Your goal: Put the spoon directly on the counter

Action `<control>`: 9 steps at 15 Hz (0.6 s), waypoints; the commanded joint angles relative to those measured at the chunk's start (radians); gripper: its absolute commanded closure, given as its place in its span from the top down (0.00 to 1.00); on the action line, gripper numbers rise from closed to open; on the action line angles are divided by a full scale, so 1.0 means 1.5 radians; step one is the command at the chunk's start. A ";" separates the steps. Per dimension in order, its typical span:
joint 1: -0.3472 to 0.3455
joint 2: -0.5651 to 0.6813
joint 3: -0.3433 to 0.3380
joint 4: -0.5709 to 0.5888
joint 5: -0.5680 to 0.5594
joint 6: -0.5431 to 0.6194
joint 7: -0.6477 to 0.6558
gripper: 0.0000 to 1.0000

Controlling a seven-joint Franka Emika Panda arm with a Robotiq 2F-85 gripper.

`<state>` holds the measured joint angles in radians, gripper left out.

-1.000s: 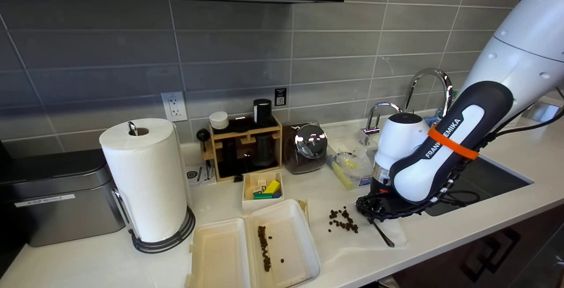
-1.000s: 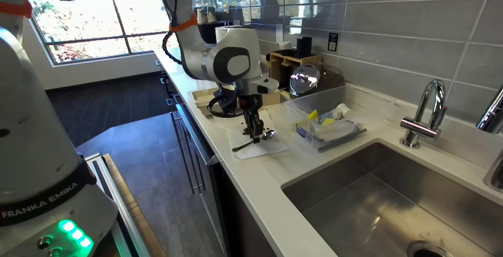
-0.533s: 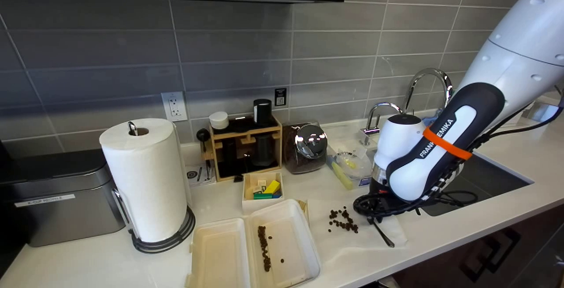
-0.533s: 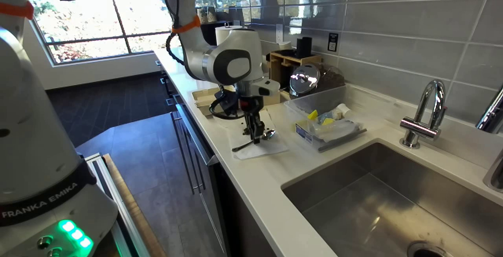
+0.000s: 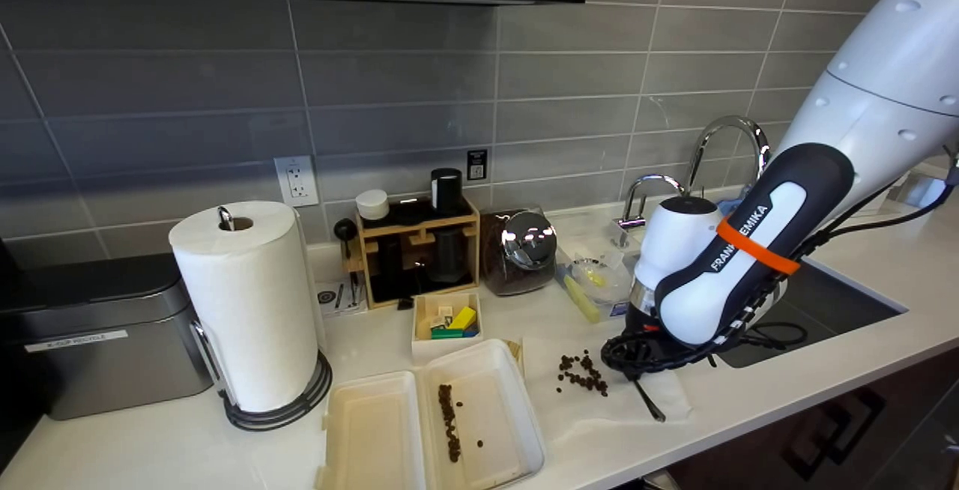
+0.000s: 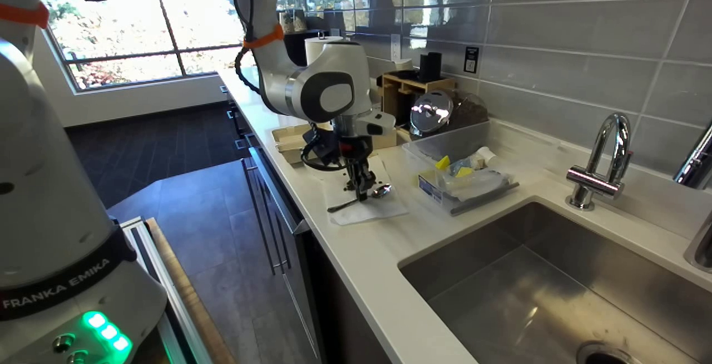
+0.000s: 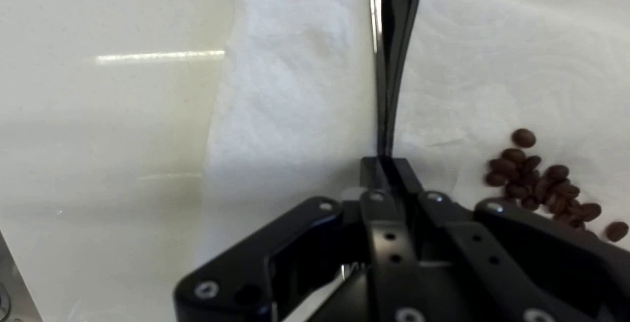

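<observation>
A paper towel roll [image 5: 247, 318] stood upright beside a metal bin [image 5: 127, 355]. Dark beans [image 5: 449, 430] lay in an open takeout box [image 5: 494, 407], more beans [image 7: 536, 179] on a white napkin [image 7: 295, 90]. A jar [image 5: 518, 258] rested beside a wooden rack [image 5: 474, 250]; a clear tub [image 6: 461, 140] held yellow bits [image 6: 464, 171].

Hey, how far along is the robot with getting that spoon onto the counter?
Done: the grasp, it seems; in the wrist view the pincer is closed on the spoon. In hand: the spoon, over the white paper; whether it is lifted clear, I can't tell. Left: probably moving it past the paper's edge, setting it on the bare counter and letting go.
</observation>
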<state>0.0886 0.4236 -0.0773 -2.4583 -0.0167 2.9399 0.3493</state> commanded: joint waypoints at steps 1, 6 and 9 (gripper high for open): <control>0.001 0.016 0.001 0.005 0.020 0.021 -0.028 0.02; 0.008 -0.058 0.005 -0.019 0.027 -0.026 -0.022 0.02; 0.017 -0.096 0.006 -0.020 0.017 -0.058 -0.023 0.02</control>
<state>0.0969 0.3632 -0.0745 -2.4622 -0.0124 2.9239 0.3339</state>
